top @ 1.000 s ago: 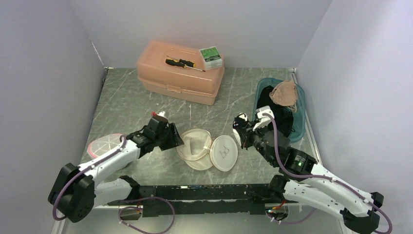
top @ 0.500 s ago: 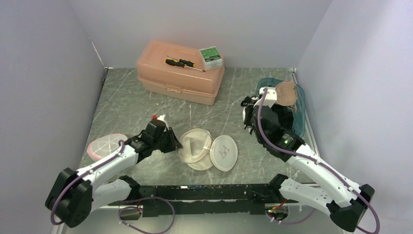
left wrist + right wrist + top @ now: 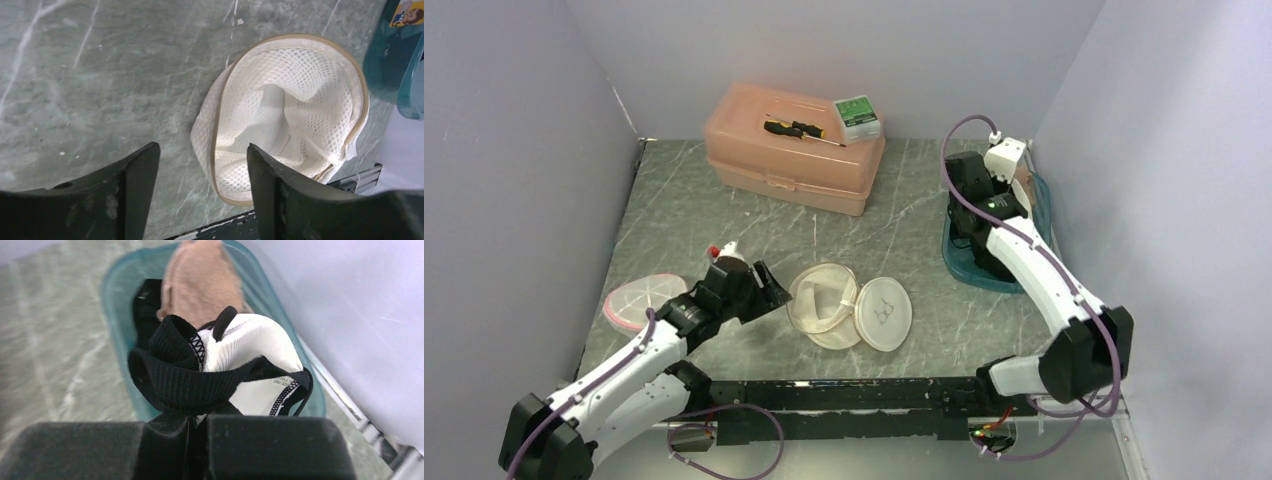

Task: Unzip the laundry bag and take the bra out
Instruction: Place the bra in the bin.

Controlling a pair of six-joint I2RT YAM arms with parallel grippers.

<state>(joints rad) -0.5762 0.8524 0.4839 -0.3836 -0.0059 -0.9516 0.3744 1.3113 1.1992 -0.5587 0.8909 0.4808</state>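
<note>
— Black-and-white bra (image 3: 235,365): where is it held?
— It is pinched in the right gripper (image 3: 197,425), above the teal bin (image 3: 112,300) at the bench's (image 3: 684,200) far right corner.
— Release?
— It should first be lowered inside the rim, lest straps snag. The left gripper (image 3: 202,150) is spread beside the laundry bag (image 3: 300,95).

The laundry bag (image 3: 290,100), white mesh, lies unzipped and gaping on the tabletop (image 3: 100,75). The bra (image 3: 240,355), black and white, is bunched above a teal tub (image 3: 114,325), clamped in the right gripper (image 3: 192,425).

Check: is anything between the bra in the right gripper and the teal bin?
Nothing visible blocks it. The right gripper holds the bra over the teal bin, which already contains a tan garment.
</note>
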